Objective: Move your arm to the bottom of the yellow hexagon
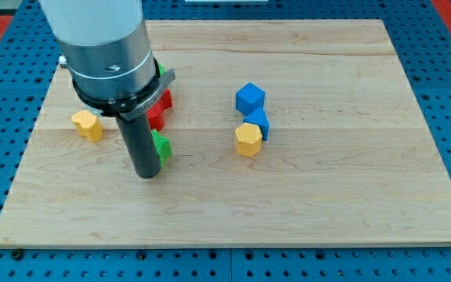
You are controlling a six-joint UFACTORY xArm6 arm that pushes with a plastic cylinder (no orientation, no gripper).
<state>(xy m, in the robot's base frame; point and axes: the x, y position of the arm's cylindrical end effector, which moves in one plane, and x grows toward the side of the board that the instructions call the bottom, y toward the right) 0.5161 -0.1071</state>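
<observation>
Item one, at the view's left of the wooden surface (351, 211): a yellow block (88, 124) of irregular shape, lying alone, not your target. Item two, just right of it: my tip (146, 175), the lower end of the dark rod hanging upright from the grey arm housing (104, 47) that fills the view's top left; there are no fingers on this rig, so nothing is wide, narrow or holding. Item three: a green block (161, 146) touching or just beside the rod on its right, with a red block (160, 110) above it, partly hidden behind the arm. Item four, right of centre: the yellow hexagon (247, 139), touching a blue block (258, 123), with a blue cube (250, 98) above that pair. The tip stands well apart from the hexagon, to its left and slightly lower. To do this step well, you would likely slide the tip rightward along a line below the green block, stop on the bare wood just under the hexagon's bottom edge, and avoid nudging the hexagon into the blue block.
</observation>
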